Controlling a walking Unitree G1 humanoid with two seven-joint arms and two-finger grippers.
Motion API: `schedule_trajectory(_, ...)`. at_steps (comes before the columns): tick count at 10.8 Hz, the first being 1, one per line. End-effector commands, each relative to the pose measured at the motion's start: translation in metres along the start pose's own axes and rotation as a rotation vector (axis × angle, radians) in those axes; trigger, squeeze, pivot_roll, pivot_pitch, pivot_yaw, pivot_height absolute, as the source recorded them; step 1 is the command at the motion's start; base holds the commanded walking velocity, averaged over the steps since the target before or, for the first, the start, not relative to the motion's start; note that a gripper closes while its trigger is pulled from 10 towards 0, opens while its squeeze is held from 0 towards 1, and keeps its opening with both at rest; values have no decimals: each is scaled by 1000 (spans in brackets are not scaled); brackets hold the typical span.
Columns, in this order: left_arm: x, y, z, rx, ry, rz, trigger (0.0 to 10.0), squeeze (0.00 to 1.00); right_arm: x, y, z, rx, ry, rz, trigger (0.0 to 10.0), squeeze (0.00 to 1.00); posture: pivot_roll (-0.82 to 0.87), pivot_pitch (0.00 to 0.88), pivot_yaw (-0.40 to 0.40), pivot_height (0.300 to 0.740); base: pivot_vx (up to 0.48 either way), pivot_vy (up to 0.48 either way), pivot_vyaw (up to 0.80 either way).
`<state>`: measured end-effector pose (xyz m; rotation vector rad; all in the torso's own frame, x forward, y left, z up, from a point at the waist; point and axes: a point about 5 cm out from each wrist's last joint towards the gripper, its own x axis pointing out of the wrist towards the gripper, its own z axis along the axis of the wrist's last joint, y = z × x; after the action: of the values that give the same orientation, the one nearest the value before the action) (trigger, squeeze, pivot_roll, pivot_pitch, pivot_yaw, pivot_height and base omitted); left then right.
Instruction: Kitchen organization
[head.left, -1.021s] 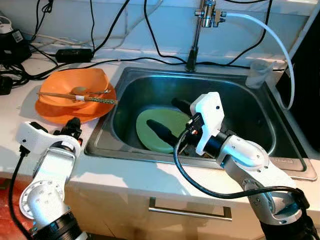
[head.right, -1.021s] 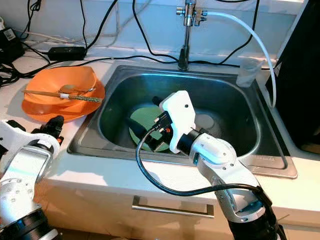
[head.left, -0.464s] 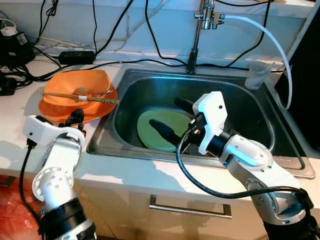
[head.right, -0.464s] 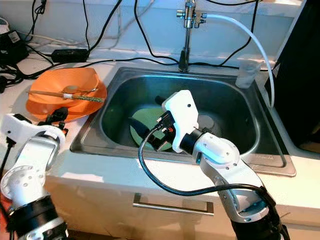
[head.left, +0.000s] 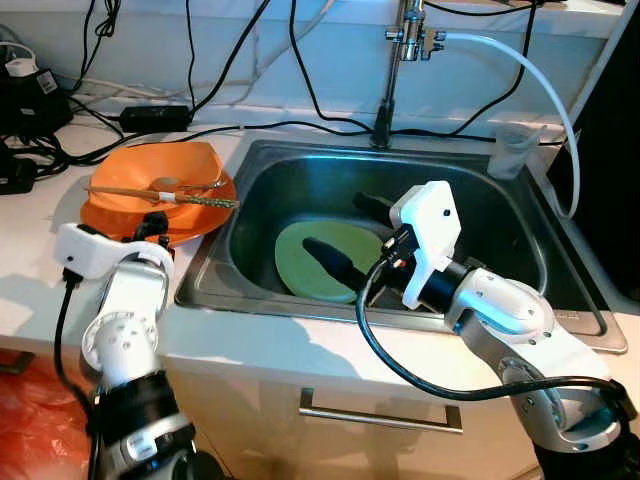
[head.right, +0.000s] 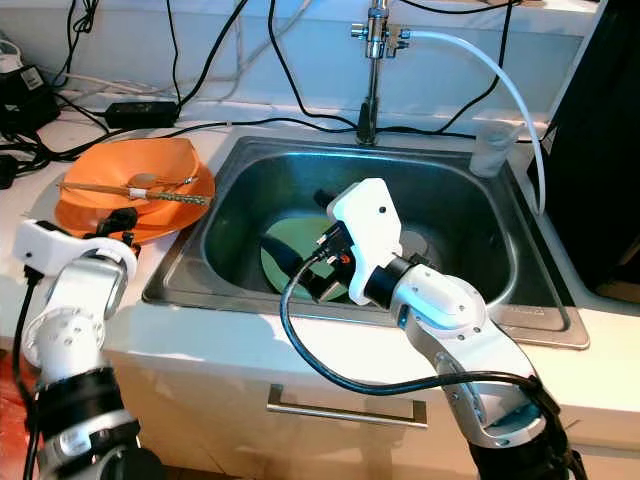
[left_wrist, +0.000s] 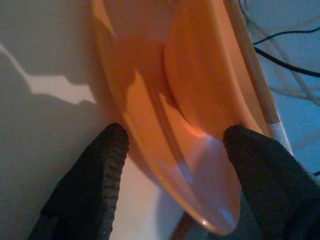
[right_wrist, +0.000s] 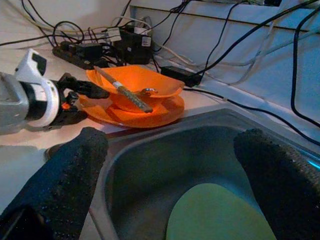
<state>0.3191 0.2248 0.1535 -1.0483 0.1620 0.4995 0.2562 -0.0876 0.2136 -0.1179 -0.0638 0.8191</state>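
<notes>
An orange bowl (head.left: 150, 177) sits on an orange plate (head.left: 205, 213) on the counter left of the sink (head.left: 520, 235). Chopsticks (head.left: 130, 191) and a spoon lie across the bowl. My left gripper (left_wrist: 175, 165) is open, and the plate's near rim runs between its two fingers (left_wrist: 85, 190). A green plate (head.left: 315, 270) lies flat on the sink floor. My right gripper (head.left: 332, 222) hangs open above that green plate, with nothing between its fingers (right_wrist: 60, 190).
A faucet (head.left: 385, 90) with a white hose (head.left: 545, 75) stands behind the sink, and a clear plastic cup (head.left: 515, 150) sits at its back right corner. Black cables and a power adapter (head.left: 155, 115) lie along the back of the counter. A drawer handle (head.left: 375, 415) is below.
My left gripper has moved forward along the counter up to the orange plate's rim. The right arm has held its place over the sink. The camera shifted slightly.
</notes>
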Motion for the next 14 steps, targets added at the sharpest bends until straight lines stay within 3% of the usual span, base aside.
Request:
schedule_trajectory(1, 10, 29, -20, 21, 83, 130, 10000, 0, -4, -2, 4, -7, -5, -20, 10000, 176, -68, 0, 24, 740, 0, 0, 0)
schedule_trajectory(2, 14, 29, -22, 22, 88, 131, 6824, 0, -4, -2, 4, -9, -3, -23, 10000, 180, -75, 0, 25, 740, 0, 0, 0)
schedule_trajectory(3, 16, 30, -23, 13, 87, 133, 392, 0, -5, -3, 4, -12, -1, -26, 10000, 180, -77, 0, 25, 740, 0, 0, 0)
schedule_trajectory(4, 17, 29, -23, 6, 84, 128, 0, 0, -6, -4, 5, -15, 1, -32, 10000, 180, -87, 0, 27, 740, 0, 0, 0)
schedule_trajectory(14, 25, 30, -25, -9, 62, 130, 0, 0, -8, -8, 7, -35, 11, -41, 10000, 180, -102, 0, 16, 740, 0, 0, 0)
